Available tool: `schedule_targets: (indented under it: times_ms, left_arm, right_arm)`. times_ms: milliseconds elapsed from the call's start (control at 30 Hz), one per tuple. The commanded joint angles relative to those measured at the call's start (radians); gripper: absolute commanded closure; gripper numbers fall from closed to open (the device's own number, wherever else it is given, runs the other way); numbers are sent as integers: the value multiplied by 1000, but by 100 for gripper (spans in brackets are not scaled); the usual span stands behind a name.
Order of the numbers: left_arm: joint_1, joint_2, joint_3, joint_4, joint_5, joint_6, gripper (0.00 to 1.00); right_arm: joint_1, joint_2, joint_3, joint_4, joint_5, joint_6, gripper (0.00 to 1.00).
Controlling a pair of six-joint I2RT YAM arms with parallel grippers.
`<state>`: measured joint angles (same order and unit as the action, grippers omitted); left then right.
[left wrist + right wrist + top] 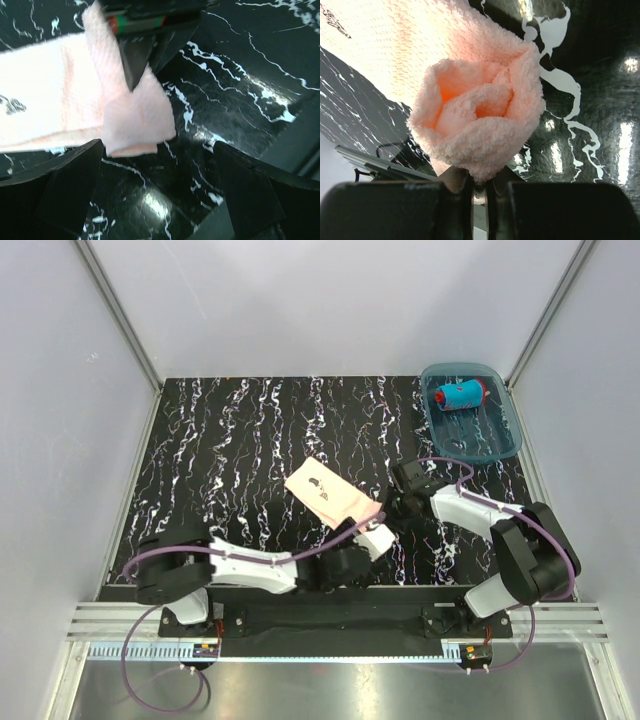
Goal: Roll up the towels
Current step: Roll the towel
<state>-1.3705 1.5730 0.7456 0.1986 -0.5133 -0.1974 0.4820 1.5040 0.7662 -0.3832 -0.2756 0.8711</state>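
At table (230, 460) center, pink towel (322, 488) lies mostly flat, w/ its near-right end curled into a loose roll start. R gripper (480, 186) is pinched nearly closed on that curled end. Right wrist view shows the spiral of cloth just above the fingers, bottom fold caught btwn them. L gripper (159, 150) is spread wide, holding nothing. It sits over bare table just beside the towel's near corner; 1 finger touching or almost touching the cloth edge, can't tell which. Over at far-right corner, blue towel (460, 395) w/ red trim is already rolled and sits in the far end of the blue tray (490, 443), well apart from both arms.

Step, judged: 1 of 2 towels done, 2nd in early rolling, approx 1 turn formed and most of the cloth flat. Next move prob needs R to hold the pinch and turn the roll toward the flat far-left end, w/ L guiding the other side so it rolls even. Risk: roll looks loose and could unwind if released early.
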Motion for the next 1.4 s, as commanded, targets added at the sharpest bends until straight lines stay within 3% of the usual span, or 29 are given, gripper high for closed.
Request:
schedule_targets:
  times_ms: [0,267,367,400,467,500,567,600,633,667,800,900,933,1033,1100,1133,1167,1367]
  left_arm:
    - [-32,112,92,7,-163,118,1]
    - [-27,231,172,-2,-166,92,1]
    - [-10,242,169,4,-149,70,7]
    - [-6,237,164,7,-142,63,17]
    - [11,229,144,31,-108,59,24]
    - [17,219,140,38,-94,59,39]
    - [28,211,127,50,-70,59,57]
    - [31,208,126,50,-68,56,83]
    - [31,205,123,55,-74,55,95]
    - [30,203,121,53,-71,53,100]
    - [40,179,115,39,-4,35,100]
    - [82,136,86,38,129,-22,100]
    - [105,122,77,42,192,-52,100]
    - [143,65,46,55,289,-86,100]
    - [162,27,32,67,335,-120,100]
    - [187,19,29,74,402,-147,100]
    - [201,7,29,79,436,-161,100]
    - [342,-1,-35,237,723,-321,100]
  right_arm:
    - [7,-36,16,-28,-10,-7,100]
    - [7,-60,30,-69,-22,-15,100]
    - [7,-64,30,-77,-39,-18,100]
    - [7,-64,27,-79,-43,-18,100]
    - [7,-73,22,-79,-47,-17,100]
    - [7,-76,16,-82,-48,-17,100]
    - [7,-79,12,-83,-54,-15,100]
    - [7,-80,8,-85,-56,-15,100]
    - [7,-80,7,-85,-57,-15,100]
    - [7,-82,7,-86,-57,-14,100]
    - [7,-91,16,-97,-53,-14,96]
    - [7,-111,41,-124,-34,-18,71]
    - [7,-129,50,-138,-27,-21,55]
    - [7,-168,90,-186,7,-34,48]
    - [7,-183,123,-226,22,-44,35]
    - [7,-194,134,-239,38,-49,26]
    - [7,-199,152,-262,45,-53,0]
    - [7,-275,144,-255,96,-52,0]
